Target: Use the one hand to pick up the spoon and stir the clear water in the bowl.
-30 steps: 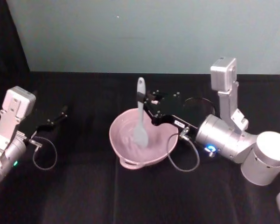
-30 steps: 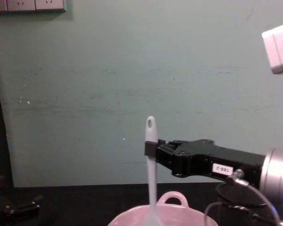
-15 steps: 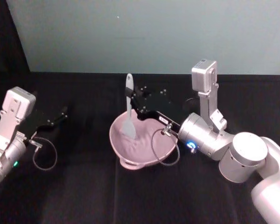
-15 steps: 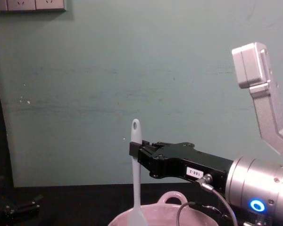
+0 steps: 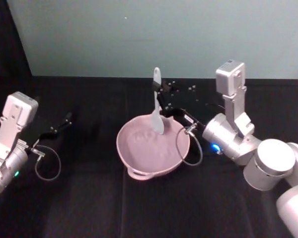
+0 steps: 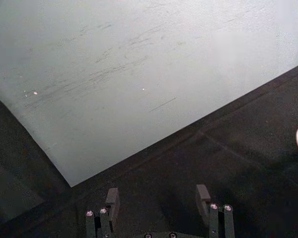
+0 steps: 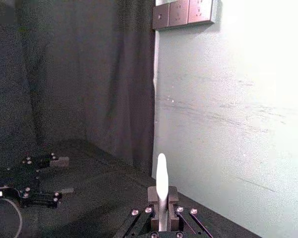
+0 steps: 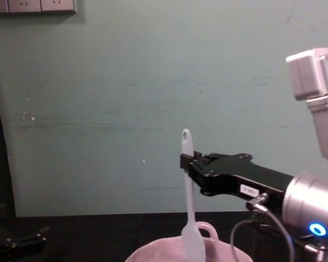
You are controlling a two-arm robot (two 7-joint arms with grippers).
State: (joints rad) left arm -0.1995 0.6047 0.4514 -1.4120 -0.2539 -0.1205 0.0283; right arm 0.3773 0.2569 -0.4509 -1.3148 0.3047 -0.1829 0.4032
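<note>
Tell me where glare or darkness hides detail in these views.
Right wrist view: the wall glares white behind the spoon held in the right tool. Head view: the parked left tool nearly merges with the black table; the clear water is just a faint sheen in the bowl.

The right claw (image 5: 157, 97) swung the spoon (image 5: 157, 123) rightward (toward the bowl's (image 5: 144, 151) far rim), perhaps higher.

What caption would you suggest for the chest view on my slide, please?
Right gripper holds the white spoon upright by its handle, blade down in the pink bowl; left gripper parked aside.
</note>
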